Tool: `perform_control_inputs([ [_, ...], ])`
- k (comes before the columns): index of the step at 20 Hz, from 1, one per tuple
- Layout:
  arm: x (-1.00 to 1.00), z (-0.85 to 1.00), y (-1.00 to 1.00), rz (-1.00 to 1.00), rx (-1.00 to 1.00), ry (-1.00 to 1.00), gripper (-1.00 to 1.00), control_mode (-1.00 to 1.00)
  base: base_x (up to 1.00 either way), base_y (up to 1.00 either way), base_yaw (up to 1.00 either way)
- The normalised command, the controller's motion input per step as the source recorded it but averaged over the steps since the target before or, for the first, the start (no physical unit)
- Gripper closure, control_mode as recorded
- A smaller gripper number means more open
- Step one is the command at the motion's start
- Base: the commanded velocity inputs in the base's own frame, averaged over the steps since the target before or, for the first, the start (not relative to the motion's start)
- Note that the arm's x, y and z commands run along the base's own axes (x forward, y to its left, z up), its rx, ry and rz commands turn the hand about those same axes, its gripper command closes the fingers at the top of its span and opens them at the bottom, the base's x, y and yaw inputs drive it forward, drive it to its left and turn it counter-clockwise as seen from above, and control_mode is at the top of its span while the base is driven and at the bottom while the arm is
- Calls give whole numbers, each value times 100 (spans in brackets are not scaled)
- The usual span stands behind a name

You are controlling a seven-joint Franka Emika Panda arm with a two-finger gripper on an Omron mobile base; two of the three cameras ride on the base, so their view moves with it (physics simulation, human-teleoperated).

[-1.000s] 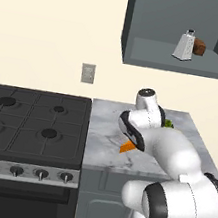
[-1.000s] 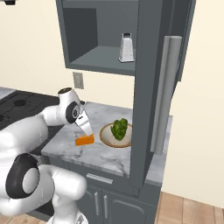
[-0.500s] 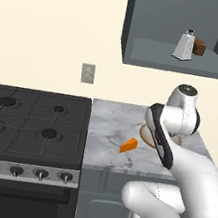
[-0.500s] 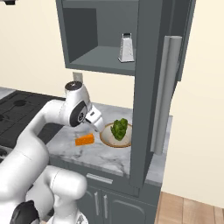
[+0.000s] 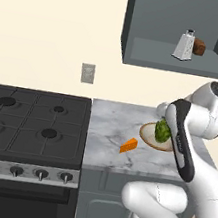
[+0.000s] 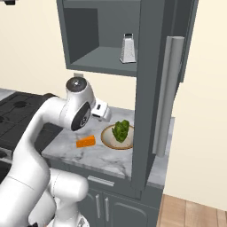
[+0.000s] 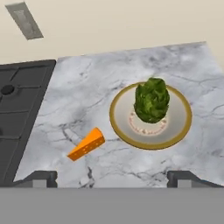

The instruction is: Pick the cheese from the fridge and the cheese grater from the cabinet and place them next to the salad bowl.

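Observation:
The cheese, a small orange wedge, lies loose on the marble counter, left of the salad bowl with its green salad. Both show again in the left base view, the cheese beside the bowl. My gripper hovers above them, looking down, its fingertips wide apart: open and empty. From the right, the gripper is well above the cheese and to its right. The cheese grater stands upright on the shelf of the open cabinet. The fridge is out of view.
A small brown lump sits beside the grater. The cabinet's open door, with a grey bar handle, hangs out over the counter's right part. A black gas stove adjoins the counter on the left. A wall outlet is behind.
The arm has lifted from low over the cheese and swung right, toward the bowl. The cheese stays on the counter. The gripper stays open.

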Motion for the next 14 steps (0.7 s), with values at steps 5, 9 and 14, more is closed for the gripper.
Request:
perform_control_inputs([
  [5,-8,68,0,17,-22,-18,-100,-100,0,0,0],
  [9,-1,67,1,1,-34,-14,-100,-100,0,0,0],
  [14,-2,82,0,-4,-6,-24,-100,-100,0,0,0],
])
